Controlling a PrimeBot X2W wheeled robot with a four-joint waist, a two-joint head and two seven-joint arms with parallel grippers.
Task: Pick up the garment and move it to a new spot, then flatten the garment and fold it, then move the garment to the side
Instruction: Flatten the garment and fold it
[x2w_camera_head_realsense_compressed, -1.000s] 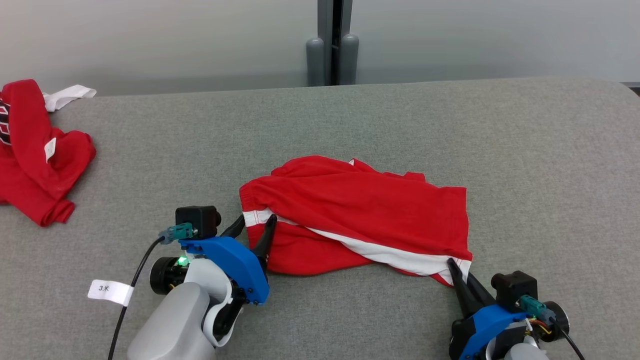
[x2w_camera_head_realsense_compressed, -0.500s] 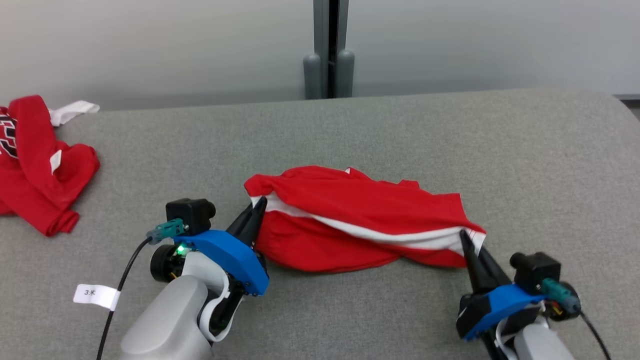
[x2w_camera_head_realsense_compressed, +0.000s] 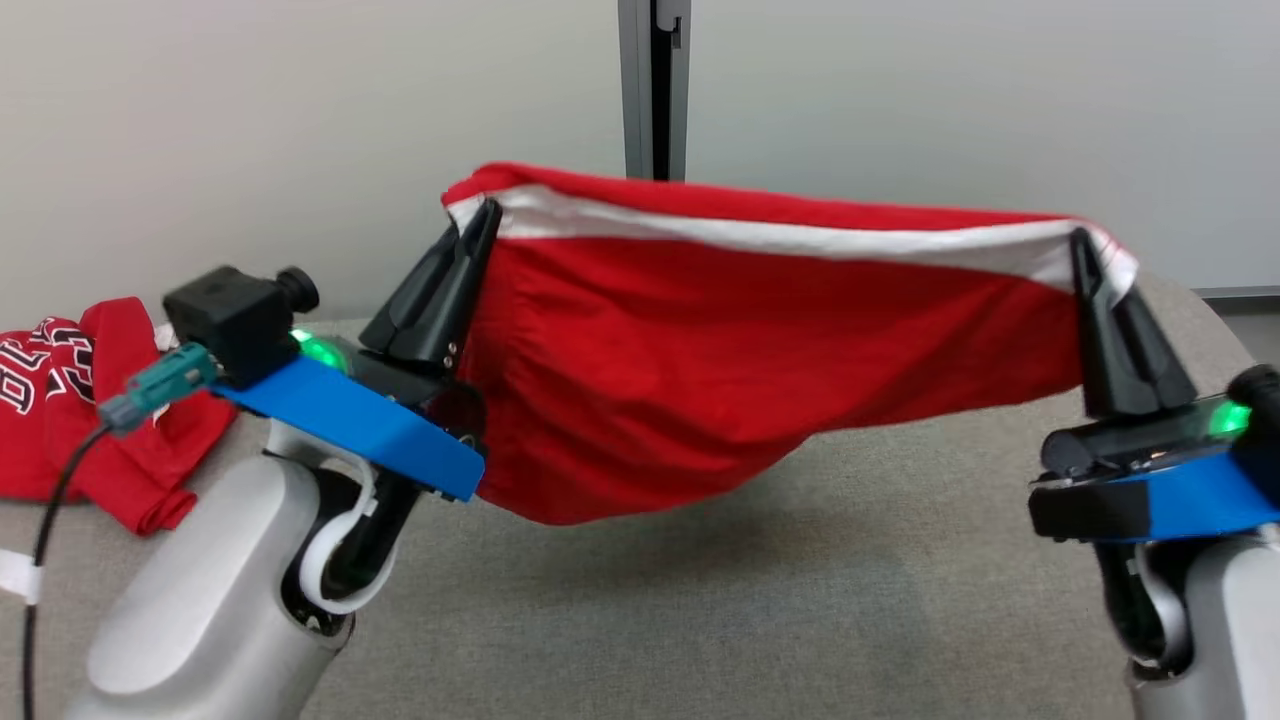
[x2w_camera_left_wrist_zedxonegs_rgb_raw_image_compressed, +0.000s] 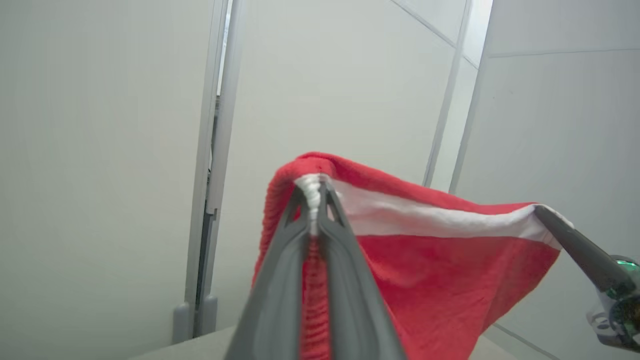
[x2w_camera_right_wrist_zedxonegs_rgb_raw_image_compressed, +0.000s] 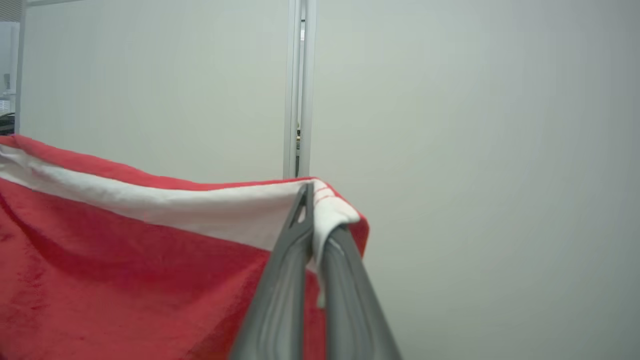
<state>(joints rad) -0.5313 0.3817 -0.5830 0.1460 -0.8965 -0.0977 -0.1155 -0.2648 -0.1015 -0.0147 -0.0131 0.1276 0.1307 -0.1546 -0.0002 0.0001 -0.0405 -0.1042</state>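
- Two garment (x2w_camera_head_realsense_compressed: 750, 360) corners pinched: left hand (x2w_camera_head_realsense_compressed: 487, 214) on one, right hand (x2w_camera_head_realsense_compressed: 1078, 242) on the other.
- I see it hanging above the surface (x2w_camera_head_realsense_compressed: 700, 620).

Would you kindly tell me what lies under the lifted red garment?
Under the garment, held up by the left gripper and right gripper, I see grey table with its shadow. The table behind the hanging cloth is covered.
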